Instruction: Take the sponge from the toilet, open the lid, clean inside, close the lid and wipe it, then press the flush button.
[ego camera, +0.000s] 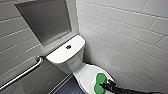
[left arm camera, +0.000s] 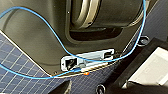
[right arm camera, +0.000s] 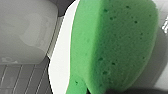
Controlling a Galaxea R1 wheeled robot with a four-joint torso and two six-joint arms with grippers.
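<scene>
The white toilet (ego camera: 65,55) stands in the corner with its lid (ego camera: 86,73) down. On the lid's near right part lies the green sponge (ego camera: 100,80). My right gripper (ego camera: 102,86) comes in from the lower right, black, and is closed on the sponge's middle. In the right wrist view the sponge (right arm camera: 112,45) looms large, just above the white lid (right arm camera: 60,67). The dark round flush button (ego camera: 68,46) sits in the middle of the tank top. The left wrist view shows the robot's own dark body and a blue cable (left arm camera: 50,32).
A white tiled wall (ego camera: 130,37) runs close along the toilet's right side. A steel grab bar (ego camera: 22,73) is fixed to the left wall, under a grey recessed niche (ego camera: 45,20). Dark blue tiled floor (ego camera: 70,88) lies left of the bowl.
</scene>
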